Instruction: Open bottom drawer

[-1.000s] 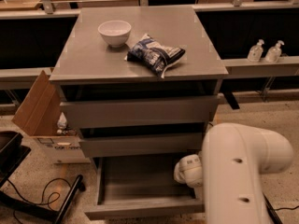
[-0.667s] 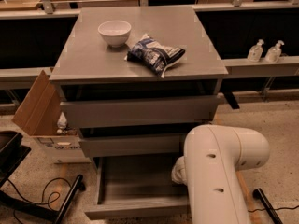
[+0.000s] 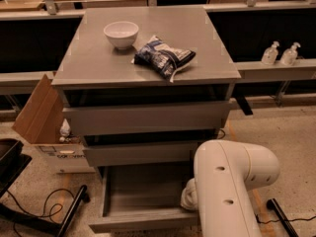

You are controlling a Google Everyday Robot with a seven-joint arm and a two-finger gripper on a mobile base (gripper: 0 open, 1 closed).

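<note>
The grey cabinet (image 3: 148,63) has three drawers. The bottom drawer (image 3: 143,222) stands pulled out, and its wide shallow grey tray (image 3: 143,189) shows empty inside. Its flat front runs along the bottom of the view. My white arm (image 3: 232,181) fills the lower right and reaches down beside the drawer's right end. The gripper is hidden behind the arm; only a white wrist part (image 3: 189,196) shows at the tray's right side. The two drawers above (image 3: 148,117) stand a little ajar.
A white bowl (image 3: 121,34) and a blue snack bag (image 3: 164,57) lie on the cabinet top. An open cardboard box (image 3: 42,115) stands at the left, with black chair legs and cables (image 3: 44,211) below it. Two sanitizer bottles (image 3: 280,53) stand on a ledge at the right.
My arm has shifted left and lower across the right of the view. The bottom drawer stays pulled out about as far as before.
</note>
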